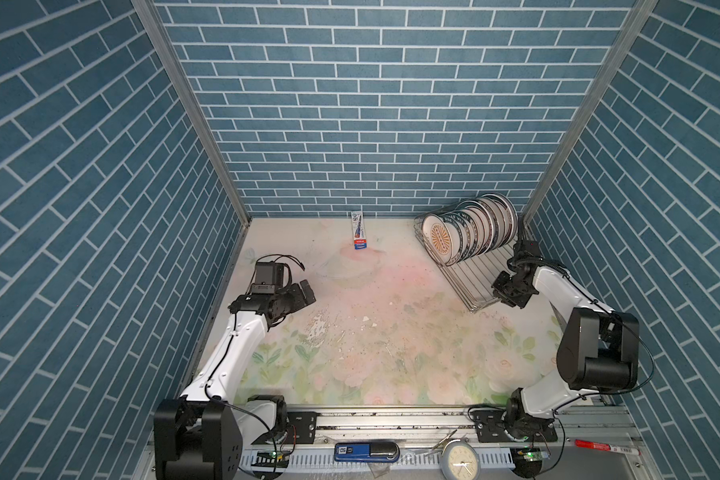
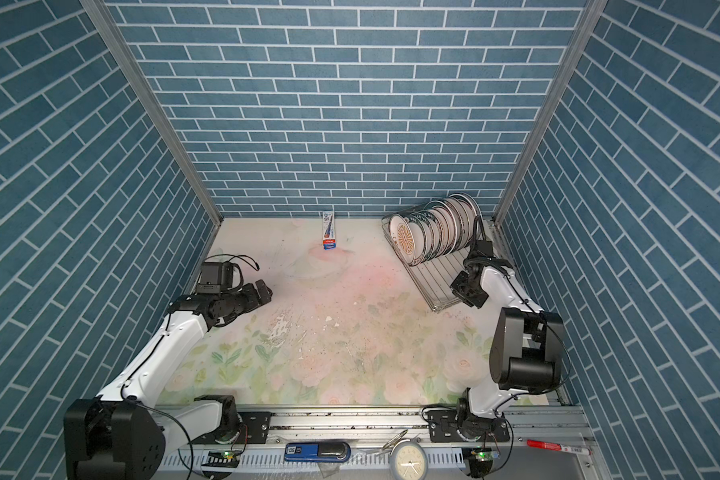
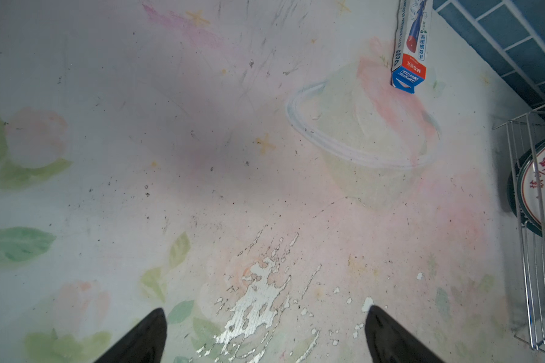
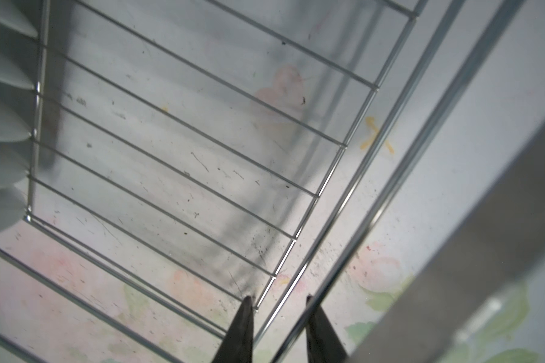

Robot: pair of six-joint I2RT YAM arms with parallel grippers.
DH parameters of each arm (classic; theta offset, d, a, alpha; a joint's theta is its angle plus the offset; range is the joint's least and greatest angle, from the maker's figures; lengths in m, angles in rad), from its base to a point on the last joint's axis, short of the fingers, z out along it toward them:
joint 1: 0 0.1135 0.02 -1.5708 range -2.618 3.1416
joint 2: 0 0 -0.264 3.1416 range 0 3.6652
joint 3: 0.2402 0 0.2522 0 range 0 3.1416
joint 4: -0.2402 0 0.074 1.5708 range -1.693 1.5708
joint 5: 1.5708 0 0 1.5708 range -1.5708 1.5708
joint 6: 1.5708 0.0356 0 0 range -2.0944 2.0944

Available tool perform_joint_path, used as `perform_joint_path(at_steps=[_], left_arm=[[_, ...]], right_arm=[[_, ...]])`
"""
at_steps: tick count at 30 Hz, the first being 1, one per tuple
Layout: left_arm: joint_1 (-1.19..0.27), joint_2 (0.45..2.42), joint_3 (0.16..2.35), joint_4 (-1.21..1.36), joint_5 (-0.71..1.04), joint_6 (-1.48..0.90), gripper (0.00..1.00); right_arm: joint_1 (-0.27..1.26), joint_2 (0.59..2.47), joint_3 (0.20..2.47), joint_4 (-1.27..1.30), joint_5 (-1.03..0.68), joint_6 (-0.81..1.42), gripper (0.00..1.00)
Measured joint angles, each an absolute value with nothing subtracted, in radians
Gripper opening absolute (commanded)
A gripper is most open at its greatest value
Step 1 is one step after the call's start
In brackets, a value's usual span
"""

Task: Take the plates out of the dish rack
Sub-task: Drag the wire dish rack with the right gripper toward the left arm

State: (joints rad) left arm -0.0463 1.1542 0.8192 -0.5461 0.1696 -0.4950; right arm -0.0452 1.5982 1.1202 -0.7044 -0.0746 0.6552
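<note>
Several plates (image 1: 470, 232): roughly eight, white with dark rims, standing on edge in one close row inside the dish rack (image 1: 476, 286) and filling its far half. The front one faces outward and shows an orange sunburst centre.
Red-lettered plate (image 3: 540, 188): seen through the rack's end wires in the left wrist view, with red characters inside a dark rim.
Rack: silver wire, set at an angle on the flowered tabletop (image 1: 371, 332). Its near half is bare wire with the tabletop showing through.
Right gripper (image 4: 279, 305): at the right-hand edge of the rack's bare half. The jaws stand a narrow way apart with the rack's edge wires running between them. Whether they press on the wire cannot be told.
Left gripper (image 3: 265, 311): well to the left of the rack, above bare tabletop. The jaws are spread wide with nothing between them.
Carton (image 1: 359, 235): small, blue, red and white, lying left of the rack and well apart from it.
Tiled walls (image 1: 391, 124): blue brick pattern, meeting in a corner just behind the rack.
</note>
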Motion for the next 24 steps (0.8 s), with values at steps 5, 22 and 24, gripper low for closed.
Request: perform_joint_path(at_steps=[5, 22, 24], left_arm=[[-0.046, 1.159, 0.819, -0.562, 0.158, -0.495, 0.99], [-0.046, 1.124, 0.792, -0.578, 0.127, -0.505, 0.99], [-0.046, 1.121, 0.794, -0.591, 0.114, -0.506, 0.99]], right_arm=[[-0.040, 1.608, 1.135, -0.723, -0.062, 0.670, 0.12], [0.039, 1.590, 1.128, -0.756, -0.029, 0.670, 0.00], [0.048, 1.576, 1.113, -0.756, -0.035, 0.654, 0.00]])
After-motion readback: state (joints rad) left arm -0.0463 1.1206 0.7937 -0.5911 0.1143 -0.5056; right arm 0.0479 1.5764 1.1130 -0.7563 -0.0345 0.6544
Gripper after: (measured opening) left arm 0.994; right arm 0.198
